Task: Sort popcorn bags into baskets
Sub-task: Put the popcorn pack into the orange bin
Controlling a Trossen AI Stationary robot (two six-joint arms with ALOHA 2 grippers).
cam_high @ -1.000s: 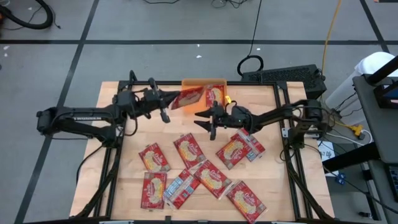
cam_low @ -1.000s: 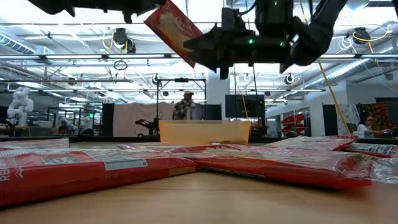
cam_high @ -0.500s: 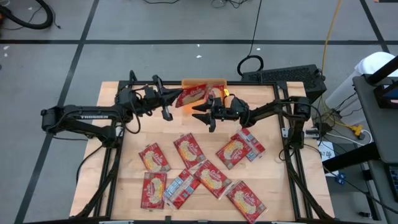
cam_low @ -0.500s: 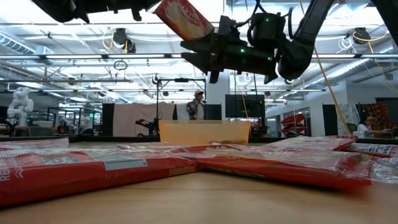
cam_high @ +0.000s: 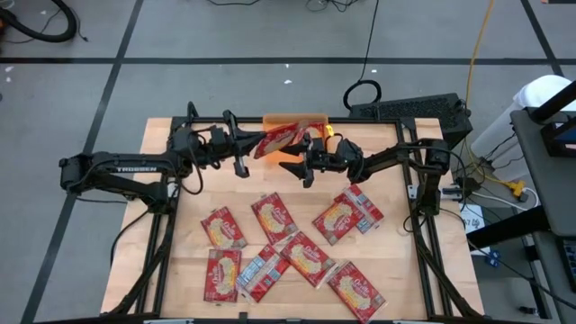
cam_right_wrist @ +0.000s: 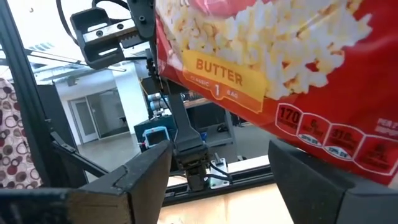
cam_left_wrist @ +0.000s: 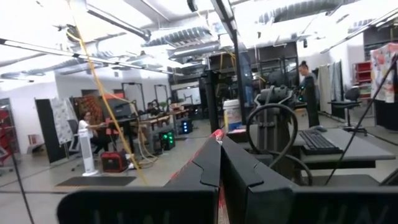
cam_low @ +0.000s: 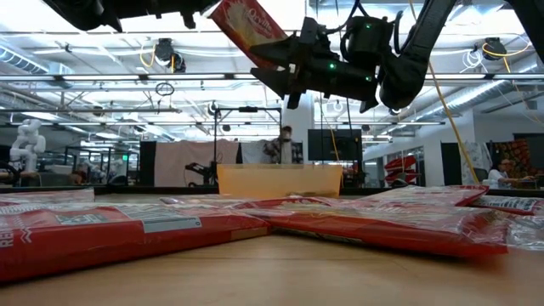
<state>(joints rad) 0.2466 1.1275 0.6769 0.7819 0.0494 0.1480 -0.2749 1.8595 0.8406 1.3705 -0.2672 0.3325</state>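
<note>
The orange basket point(cam_high: 294, 120) at the table's far edge holds one popcorn bag point(cam_high: 312, 137). The left gripper point(cam_high: 247, 153), fingers shut, pinches another bag point(cam_high: 279, 139) in the air just near of the basket, long axis running left-right. The right gripper point(cam_high: 297, 168), fingers open beside that bag's right end, grips nothing. Eight bags point(cam_high: 273, 217) lie flat on the table

The right wrist view cuts off the held popcorn bag point(cam_right_wrist: 261, 81) at its edges. The bag hides much of the orange basket point(cam_high: 310, 120) from above.
</note>
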